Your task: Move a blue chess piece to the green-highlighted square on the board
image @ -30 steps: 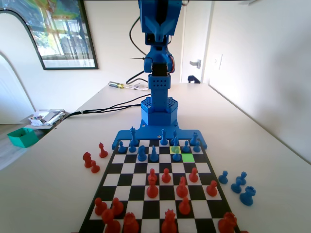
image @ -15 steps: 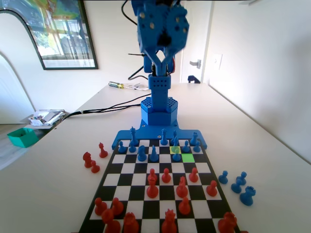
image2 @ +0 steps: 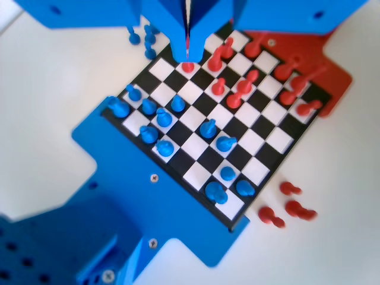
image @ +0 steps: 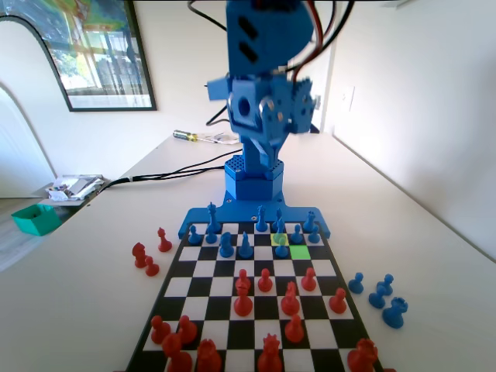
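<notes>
The board (image: pixel 232 335) lies in front of the blue arm, with blue pieces at its far end and red ones nearer. A bright green-highlighted square (image: pixel 300 252) sits right of centre. Just left of it stands a small blue chess piece (image: pixel 281 248), at the edge of a paler yellow-green cell (image: pixel 279 239). My gripper (image: pixel 265 149) hangs low in front of the arm's base, well behind this pawn, pointing down. In the wrist view the gripper (image2: pixel 187 56) is shut with nothing in it. The board (image2: pixel 270 139) and the same pawn (image2: pixel 178 104) lie below.
Four blue pieces (image: pixel 380 294) stand off the board on the right of the fixed view, and three red ones (image: pixel 149 256) on its left. Red pieces (image: pixel 267 298) crowd the near half of the board. A green tray (image: pixel 35 218) and cables (image: pixel 167 172) lie far left.
The arm has swung from upright down and forward towards the board. The gripper has turned to point downward and now hangs lower.
</notes>
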`<control>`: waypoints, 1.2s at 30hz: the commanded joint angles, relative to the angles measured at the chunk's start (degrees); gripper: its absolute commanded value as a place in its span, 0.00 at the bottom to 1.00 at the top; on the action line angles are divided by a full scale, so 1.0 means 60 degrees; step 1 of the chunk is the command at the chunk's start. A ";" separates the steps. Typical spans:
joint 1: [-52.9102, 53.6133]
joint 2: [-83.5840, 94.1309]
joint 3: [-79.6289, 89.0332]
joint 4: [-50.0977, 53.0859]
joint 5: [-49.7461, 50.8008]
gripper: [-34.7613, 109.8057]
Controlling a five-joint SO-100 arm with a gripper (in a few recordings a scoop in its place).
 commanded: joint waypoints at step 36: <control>-0.1260 -0.1421 0.2769 -0.4102 0.0234 0.33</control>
